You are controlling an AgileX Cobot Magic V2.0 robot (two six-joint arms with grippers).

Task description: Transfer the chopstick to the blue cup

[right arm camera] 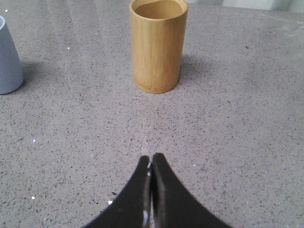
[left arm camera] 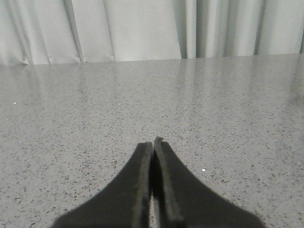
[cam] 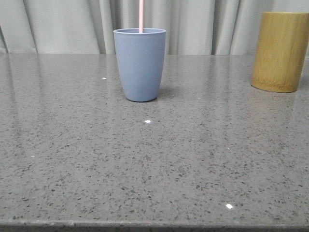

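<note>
The blue cup [cam: 140, 65] stands upright on the grey table, left of centre and toward the back. A pale pink chopstick [cam: 141, 15] rises straight out of it and runs past the top of the front view. An edge of the blue cup [right arm camera: 8, 57] also shows in the right wrist view. My left gripper [left arm camera: 152, 143] is shut with nothing between its fingers, low over bare table. My right gripper [right arm camera: 151, 157] is shut and empty too, a short way in front of the bamboo cylinder. Neither gripper shows in the front view.
A yellow-brown bamboo cylinder [cam: 280, 50] stands at the back right; in the right wrist view the bamboo cylinder [right arm camera: 158, 45] looks empty inside. A pale curtain [cam: 72, 24] hangs behind the speckled stone table [cam: 154, 164], whose front edge runs along the bottom.
</note>
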